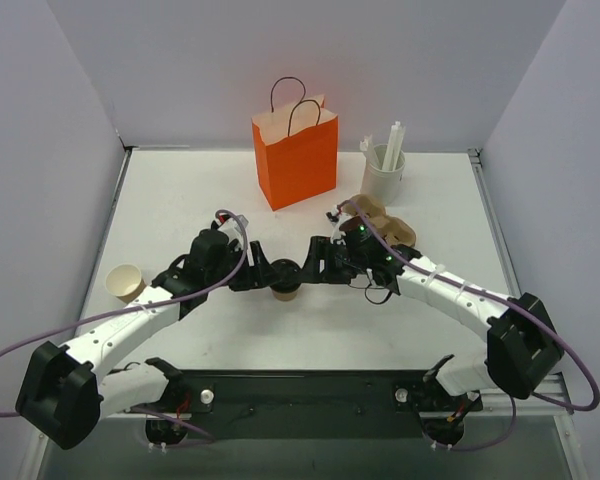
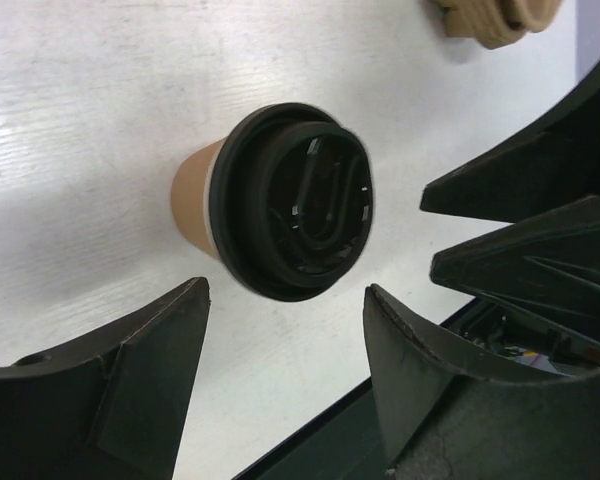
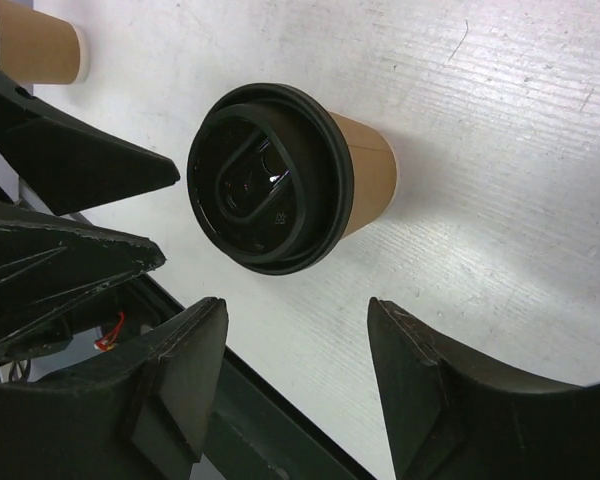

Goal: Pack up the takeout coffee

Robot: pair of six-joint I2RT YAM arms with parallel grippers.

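Observation:
The takeout coffee (image 1: 285,283), a tan paper cup with a black lid, stands upright on the white table between my two grippers. It shows in the left wrist view (image 2: 290,205) and the right wrist view (image 3: 280,180). My left gripper (image 1: 268,273) is open and empty (image 2: 285,300), just left of the cup and not touching it. My right gripper (image 1: 308,267) is open and empty (image 3: 298,310), just right of the cup. The orange paper bag (image 1: 295,155) stands upright and open at the back centre.
A lidless tan cup (image 1: 126,283) stands at the left, also in the right wrist view (image 3: 30,45). A white holder with stirrers (image 1: 385,170) stands at the back right. A tan cardboard piece (image 1: 382,222) lies behind my right arm (image 2: 490,20).

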